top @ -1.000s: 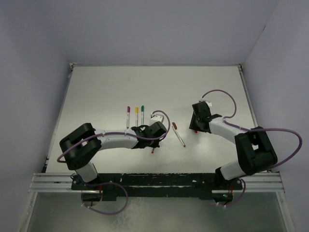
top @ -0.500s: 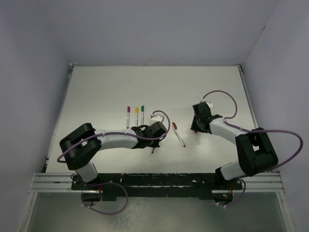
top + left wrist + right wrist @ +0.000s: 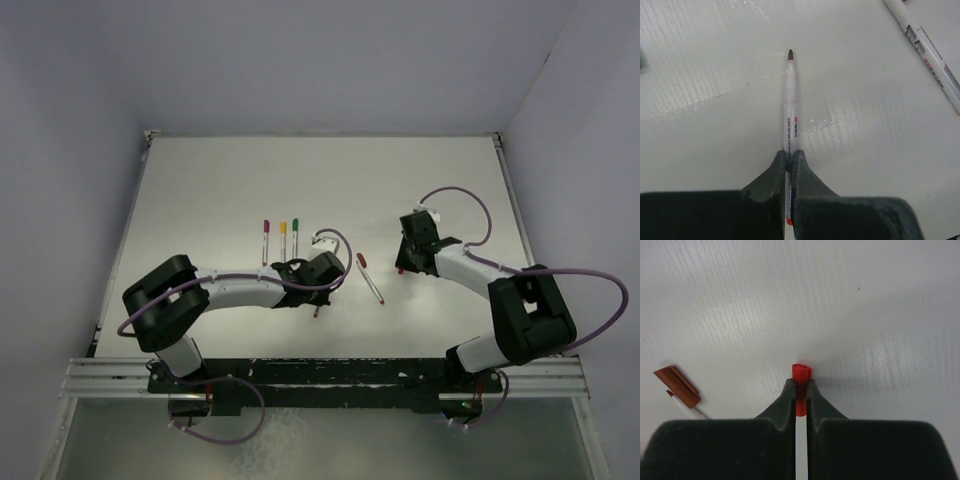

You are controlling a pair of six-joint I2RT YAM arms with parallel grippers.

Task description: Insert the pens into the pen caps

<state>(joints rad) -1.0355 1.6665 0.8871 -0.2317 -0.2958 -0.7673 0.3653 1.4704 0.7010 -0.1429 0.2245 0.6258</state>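
My left gripper [image 3: 788, 154] is shut on a silver-grey pen [image 3: 790, 115], low over the table. Its bare dark red tip points away from the wrist. In the top view this gripper [image 3: 318, 297] is at the table's middle. My right gripper [image 3: 800, 382] is shut on a red pen cap [image 3: 801, 372], which touches the table; from above it [image 3: 402, 266] is right of centre. Between the arms lies another pen [image 3: 375, 287] with a dark red cap [image 3: 676, 386] at its far end. Three capped pens, magenta [image 3: 266, 240], yellow [image 3: 283, 238] and green [image 3: 296, 235], lie side by side.
The white table [image 3: 220, 180] is walled by grey panels on three sides. The loose pen [image 3: 930, 55] lies close to the right of my left gripper. Purple cables loop off both arms. The arms' base rail runs along the near edge.
My right gripper has closed on the red cap, its arm barely shifting. The left arm and its pen have not moved.
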